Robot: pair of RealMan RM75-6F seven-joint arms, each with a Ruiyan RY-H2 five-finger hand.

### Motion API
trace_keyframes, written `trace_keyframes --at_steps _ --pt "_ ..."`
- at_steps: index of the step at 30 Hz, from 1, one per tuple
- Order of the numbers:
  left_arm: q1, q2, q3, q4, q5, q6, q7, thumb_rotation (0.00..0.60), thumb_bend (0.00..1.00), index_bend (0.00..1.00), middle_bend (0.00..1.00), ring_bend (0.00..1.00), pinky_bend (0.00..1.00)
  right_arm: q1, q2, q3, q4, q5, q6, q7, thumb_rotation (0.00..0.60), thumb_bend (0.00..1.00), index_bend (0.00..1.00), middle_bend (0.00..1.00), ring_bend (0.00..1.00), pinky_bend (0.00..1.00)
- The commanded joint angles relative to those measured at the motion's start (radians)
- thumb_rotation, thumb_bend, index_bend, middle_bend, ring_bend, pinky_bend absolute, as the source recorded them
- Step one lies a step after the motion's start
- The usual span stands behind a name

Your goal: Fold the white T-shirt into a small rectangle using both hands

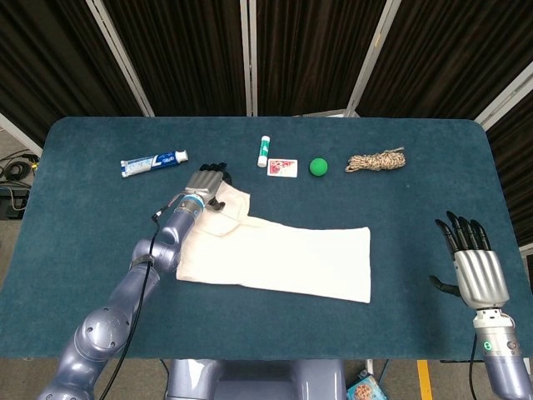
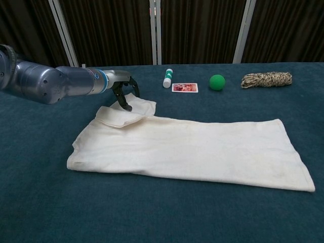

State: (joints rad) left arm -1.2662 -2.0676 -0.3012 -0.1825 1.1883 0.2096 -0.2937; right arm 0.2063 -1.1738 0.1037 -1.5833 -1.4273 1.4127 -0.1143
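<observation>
The white T-shirt (image 1: 291,258) lies flat on the blue table, folded into a long strip (image 2: 202,149) with one sleeve (image 2: 129,114) doubled over at its far left corner. My left hand (image 1: 208,185) hovers over that sleeve's far edge. Its dark fingers (image 2: 124,96) curve downward like a claw, tips touching the cloth, with a gap still between thumb and fingers. My right hand (image 1: 476,267) hangs open, fingers straight, over the table's near right corner, well clear of the shirt. The chest view does not show it.
Along the far side lie a toothpaste tube (image 1: 153,162), a glue stick (image 1: 263,149), a small card (image 1: 282,167), a green ball (image 1: 318,167) and a coil of rope (image 1: 376,159). Bare blue cloth surrounds the shirt on the near side and right.
</observation>
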Motion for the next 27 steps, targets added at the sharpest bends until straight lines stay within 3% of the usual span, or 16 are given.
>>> trace_keyframes --at_steps 1,4,11,16,27 --pt "0.001 0.001 -0.001 0.001 0.002 -0.004 -0.001 0.6 0.36 0.38 0.0 0.0 0.0 -0.001 0.001 0.001 -0.001 -0.001 0.0 0.0 0.6 0.0 0.14 0.0 0.0 0.0" --pt "0.004 0.004 0.0 -0.002 0.005 -0.004 -0.003 0.6 0.36 0.43 0.0 0.0 0.0 -0.002 0.002 0.002 -0.002 -0.002 0.002 0.0 0.6 0.0 0.14 0.0 0.0 0.0" --pt "0.009 0.015 0.0 -0.014 0.011 -0.001 -0.006 0.6 0.36 0.45 0.0 0.0 0.0 -0.005 0.004 0.004 -0.007 -0.007 0.007 0.0 0.6 0.0 0.14 0.0 0.0 0.0" --pt "0.01 0.019 0.0 -0.023 0.014 -0.004 -0.007 0.6 0.43 0.45 0.0 0.0 0.0 -0.006 0.006 0.005 -0.011 -0.012 0.01 0.0 0.6 0.0 0.14 0.0 0.0 0.0" --pt "0.017 0.017 -0.006 -0.022 0.01 -0.008 -0.006 0.6 0.46 0.57 0.0 0.0 0.0 -0.009 0.01 0.009 -0.015 -0.016 0.015 0.006 0.6 0.0 0.15 0.0 0.0 0.0"
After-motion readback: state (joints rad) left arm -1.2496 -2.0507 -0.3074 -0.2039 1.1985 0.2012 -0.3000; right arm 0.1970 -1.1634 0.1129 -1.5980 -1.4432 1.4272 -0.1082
